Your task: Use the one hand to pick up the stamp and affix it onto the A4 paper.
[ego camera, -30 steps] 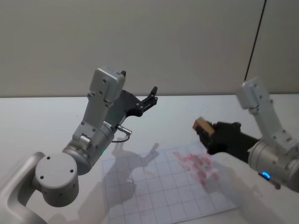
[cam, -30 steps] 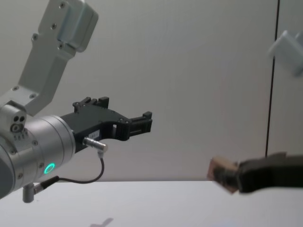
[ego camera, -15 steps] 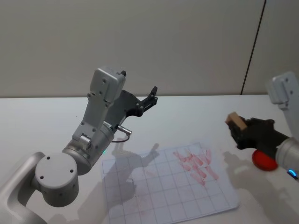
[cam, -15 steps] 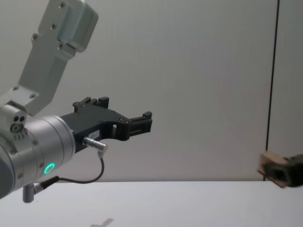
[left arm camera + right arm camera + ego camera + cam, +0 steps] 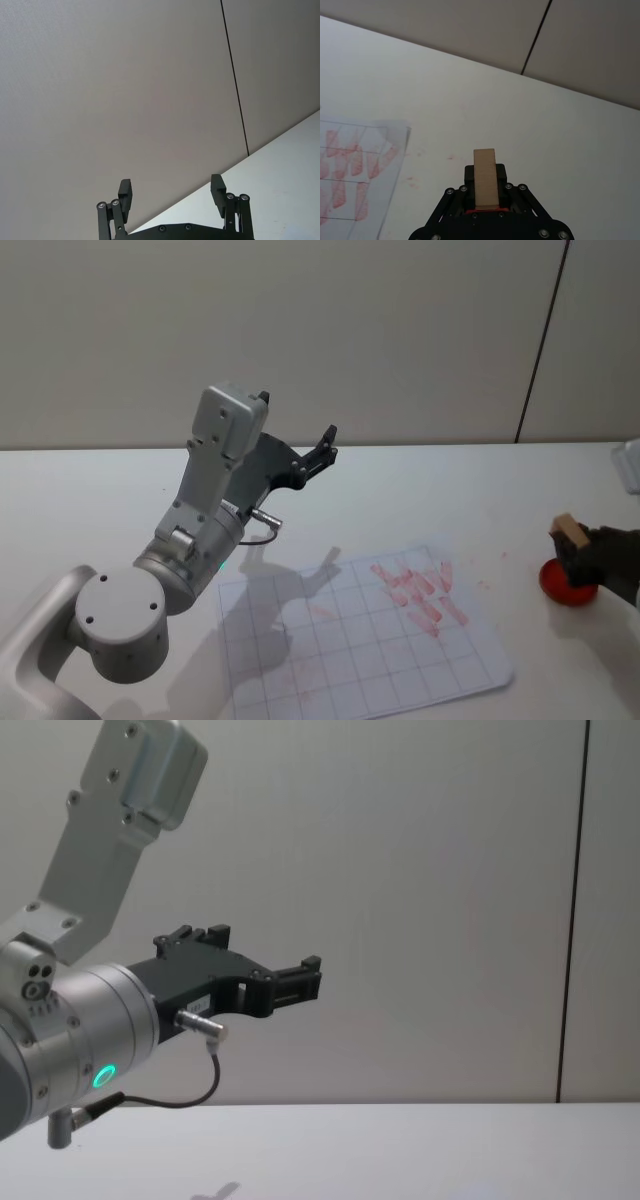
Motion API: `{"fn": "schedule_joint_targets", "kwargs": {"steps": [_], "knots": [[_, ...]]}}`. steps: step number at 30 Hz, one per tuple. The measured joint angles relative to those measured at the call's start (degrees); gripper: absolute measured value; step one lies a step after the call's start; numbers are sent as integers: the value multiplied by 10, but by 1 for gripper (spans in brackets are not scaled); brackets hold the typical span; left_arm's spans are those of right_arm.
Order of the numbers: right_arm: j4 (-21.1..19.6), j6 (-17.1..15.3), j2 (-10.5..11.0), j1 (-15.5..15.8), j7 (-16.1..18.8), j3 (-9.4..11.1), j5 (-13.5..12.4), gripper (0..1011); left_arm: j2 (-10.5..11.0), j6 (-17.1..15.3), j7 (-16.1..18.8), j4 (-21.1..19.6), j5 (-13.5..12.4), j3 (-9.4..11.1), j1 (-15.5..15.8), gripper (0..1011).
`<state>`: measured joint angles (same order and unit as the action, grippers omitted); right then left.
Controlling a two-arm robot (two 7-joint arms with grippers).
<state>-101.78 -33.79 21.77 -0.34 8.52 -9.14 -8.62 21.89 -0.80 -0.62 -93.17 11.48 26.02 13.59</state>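
arms: silver-grey casings | gripper (image 5: 172, 192): black, screwed | green light | thin black cable

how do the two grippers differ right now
The left gripper is open and empty, raised above the table; the right gripper is shut on the wooden stamp. The left one hangs beside the paper, the right over the red ink pad. Both are black.

red ink pad (image 5: 566, 585) — white table (image 5: 420, 490)
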Motion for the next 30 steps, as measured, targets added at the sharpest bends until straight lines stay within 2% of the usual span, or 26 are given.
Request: {"fn": "schedule_joint_targets", "kwargs": {"steps": [11, 22, 26, 30], "knots": [[61, 12, 2, -13, 13, 4, 11, 219, 0, 0, 0, 0, 0, 0, 0, 1001], [82, 14, 2, -16, 28, 4, 15, 219, 0, 0, 0, 0, 0, 0, 0, 1002], [83, 15, 3, -15, 30, 4, 14, 316, 0, 0, 0, 0, 0, 0, 0, 1001], [79, 17, 4, -11, 30, 6, 12, 480, 0, 0, 0, 0, 0, 0, 0, 1001]]}}
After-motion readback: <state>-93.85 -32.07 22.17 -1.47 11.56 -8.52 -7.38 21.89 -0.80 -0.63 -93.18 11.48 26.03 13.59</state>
